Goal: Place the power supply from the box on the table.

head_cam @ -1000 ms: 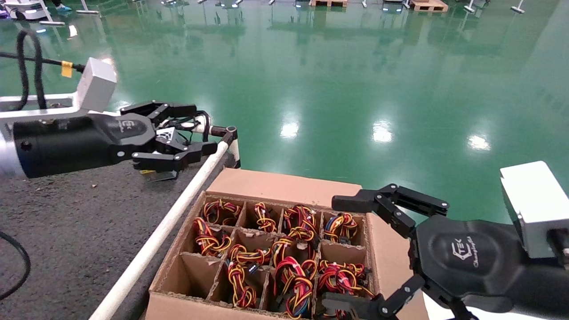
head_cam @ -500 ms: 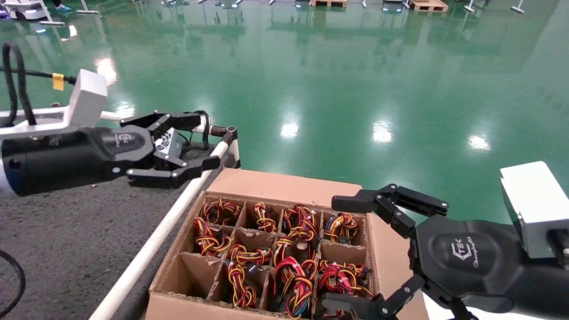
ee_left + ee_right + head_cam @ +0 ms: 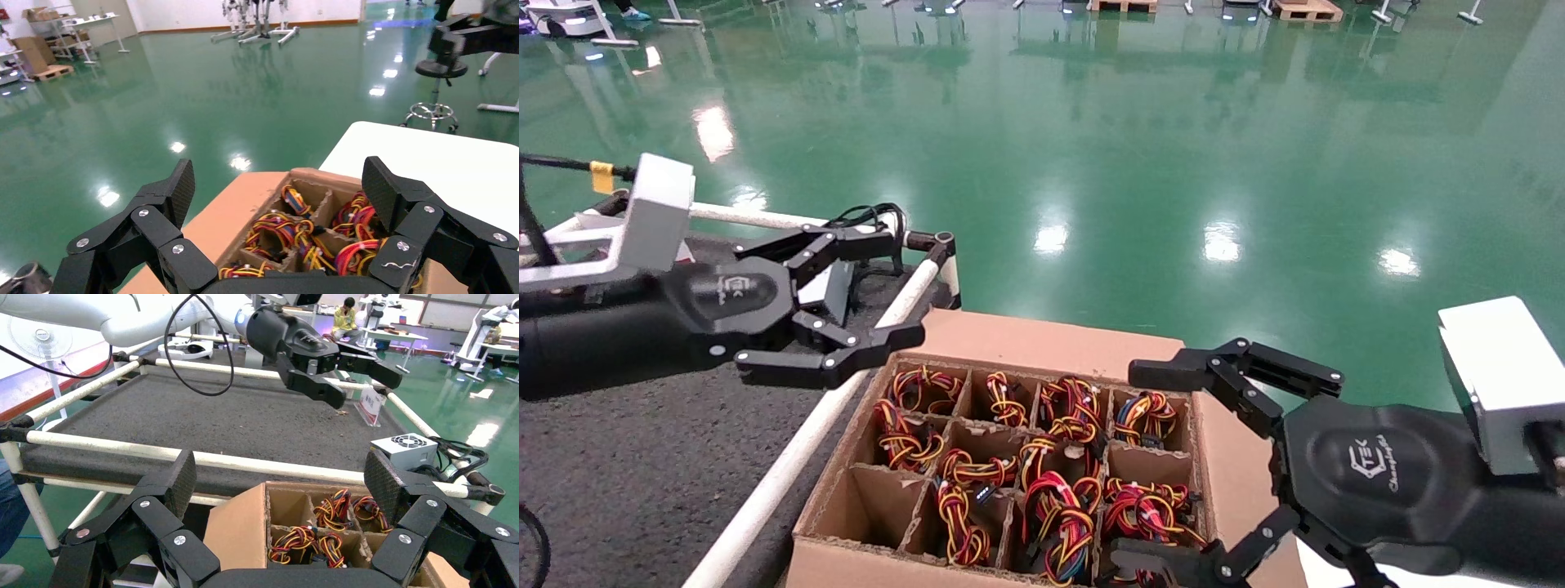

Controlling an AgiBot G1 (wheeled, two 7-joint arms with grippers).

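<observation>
The power supply [image 3: 828, 290], a small light-grey metal box, rests on the far corner of the dark speckled table [image 3: 641, 457], partly hidden by my left gripper. Its fan grille and black cables show in the right wrist view, power supply [image 3: 404, 447]. My left gripper [image 3: 891, 287] hovers open just in front of it, holding nothing, and faces the box [image 3: 245, 208]. The cardboard box [image 3: 1042, 339] stands beside the table rail. My right gripper [image 3: 1140, 467] stays open at the box's right side, empty.
A white pipe rail [image 3: 789, 465] runs between table and box. Most box cells hold units with red-yellow cables [image 3: 1058, 514]; one near-left cell is empty. A black cable [image 3: 531, 555] hangs from my left arm above the table. A white surface [image 3: 428, 159] lies to the right of the box.
My left gripper opened and let go of the power supply, which now sits on the table corner. The left arm then drew back and down. The right arm has not moved.
</observation>
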